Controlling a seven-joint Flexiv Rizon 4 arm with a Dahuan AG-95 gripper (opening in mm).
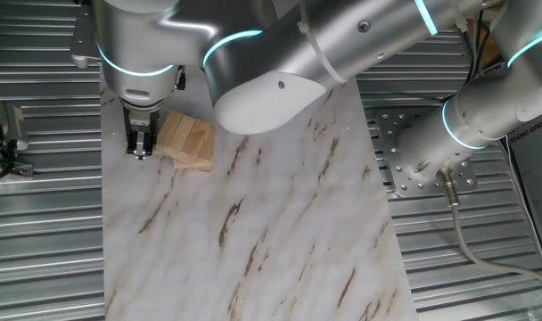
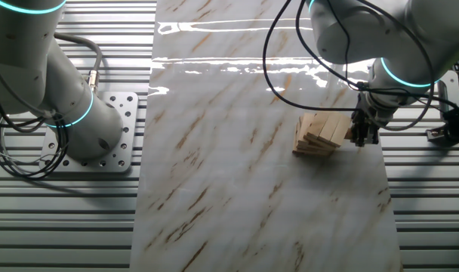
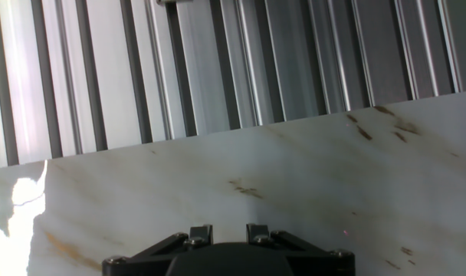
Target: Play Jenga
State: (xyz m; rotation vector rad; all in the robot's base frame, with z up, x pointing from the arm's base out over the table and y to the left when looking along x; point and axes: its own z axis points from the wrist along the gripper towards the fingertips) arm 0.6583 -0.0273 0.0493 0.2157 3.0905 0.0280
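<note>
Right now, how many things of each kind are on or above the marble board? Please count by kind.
Jenga stack: 1 (single blocks too small to count)
Marble board: 1
Robot arm: 1
Gripper: 1, beside the stack
Total: 4

From my seat the blocks (image 1: 187, 141) read as pale bare wood, matt, with faint grain on the faces. They sit on a marble-look board (image 1: 253, 241), white with brown veins, smooth and glossy enough to throw back bright glare at its far end in the other fixed view. Around it I see ribbed metal decking (image 1: 39, 223) with a dull brushed sheen. The arm (image 1: 342, 45) has satin silver casings, and the gripper (image 1: 141, 143) looks like matt black metal or plastic.
</note>
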